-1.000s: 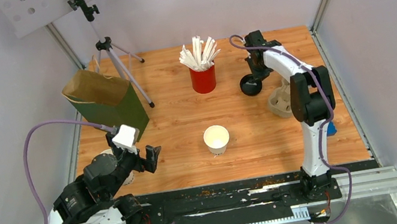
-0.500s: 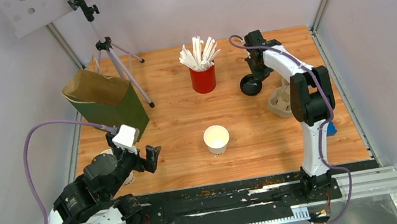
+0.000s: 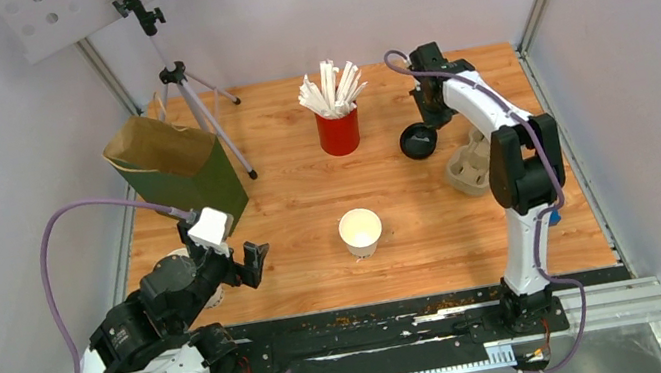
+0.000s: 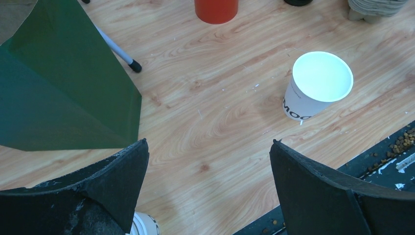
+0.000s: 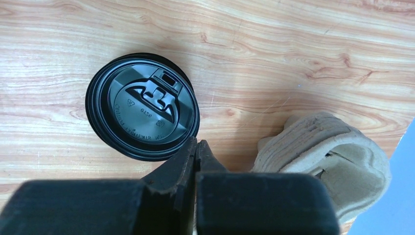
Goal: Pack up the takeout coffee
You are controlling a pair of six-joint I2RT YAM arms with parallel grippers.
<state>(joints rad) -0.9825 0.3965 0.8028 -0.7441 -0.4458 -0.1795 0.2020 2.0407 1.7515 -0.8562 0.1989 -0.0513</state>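
The takeout coffee's white paper cup [image 3: 360, 230] [image 4: 318, 85] stands upright and lidless at the table's middle front. Its round black lid [image 3: 418, 141] [image 5: 142, 105] lies apart at the back right. My right gripper [image 3: 428, 119] [image 5: 196, 142] is shut, its tips above the lid's near rim; nothing shows between the fingers. The green paper bag [image 3: 177, 172] [image 4: 54, 83] stands open at the back left. My left gripper [image 3: 236, 263] [image 4: 208, 143] hovers open and empty, in front of the bag and left of the cup.
A red cup of white sticks [image 3: 339, 131] stands at the back middle. Stacked cardboard cup carriers [image 3: 467, 164] [image 5: 323, 152] lie right of the lid. A tripod [image 3: 190, 98] straddles the bag's right side. Another white cup [image 4: 144, 226] sits under the left gripper.
The right arm has shifted slightly to the right, and the black lid now looks flatter on the table. The left arm has not moved.
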